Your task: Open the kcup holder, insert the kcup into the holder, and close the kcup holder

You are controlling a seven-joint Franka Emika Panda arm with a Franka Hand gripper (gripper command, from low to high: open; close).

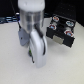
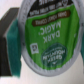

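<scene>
bright even light; both views blurred, grainy.

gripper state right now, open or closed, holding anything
gripper: fingers closed on the kcup, holding it; the kcup fills the wrist view.

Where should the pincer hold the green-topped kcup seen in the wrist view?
Keep hold of the kcup across its round rim. The lid faces the wrist camera squarely, with the fingers at opposite sides of its circular edge. The pincer is already closed on it.
</scene>
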